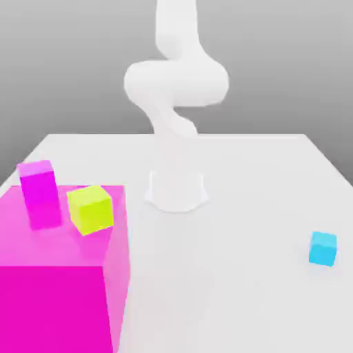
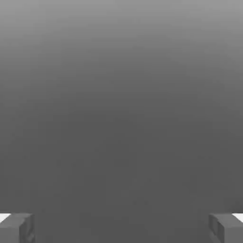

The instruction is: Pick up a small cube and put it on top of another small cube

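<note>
White table, blue cube alone at the right, green cube up on the big pink block at the left.

The table (image 1: 262,179) runs wide and bare across the middle and right of the exterior view, its far edge crossing behind the arm's base (image 1: 176,189) and its right edge slanting down toward the frame's right side. The blue cube (image 1: 323,248) sits on the table at the middle right, near that edge, with open surface all around it and well apart from the rest. The lower left is taken up by a huge pink block (image 1: 62,276); on its top stand a taller pink block (image 1: 39,194) and, just beside it, the small lime-green cube (image 1: 90,208), turned slightly askew. Both small cubes are plain and matte. In the hand view the jaws stand wide open, fingertips (image 2: 16,228) at the lower corners, nothing between them.
</note>
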Tool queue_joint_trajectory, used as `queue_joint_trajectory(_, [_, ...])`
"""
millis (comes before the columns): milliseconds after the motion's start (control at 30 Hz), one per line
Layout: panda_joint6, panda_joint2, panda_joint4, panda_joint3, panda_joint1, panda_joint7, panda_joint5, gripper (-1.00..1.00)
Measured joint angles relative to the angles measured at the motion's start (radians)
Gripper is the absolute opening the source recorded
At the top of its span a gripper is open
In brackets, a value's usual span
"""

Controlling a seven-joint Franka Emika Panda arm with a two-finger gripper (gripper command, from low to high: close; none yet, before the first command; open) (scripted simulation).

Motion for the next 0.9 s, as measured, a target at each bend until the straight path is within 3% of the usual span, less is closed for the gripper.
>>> queue_joint_trajectory(333, [0.200,0.365,-0.154,0.143,0.228,-0.154,0.033,0.00])
queue_joint_trajectory(533, [0.319,0.582,-0.244,0.254,0.340,-0.211,0.006,0.00])
queue_joint_trajectory(733, [0.436,0.810,-0.329,0.312,0.483,-0.193,-0.123,0.00])
queue_joint_trajectory(900, [0.568,0.994,-0.307,0.190,0.587,-0.083,-0.285,0.00])
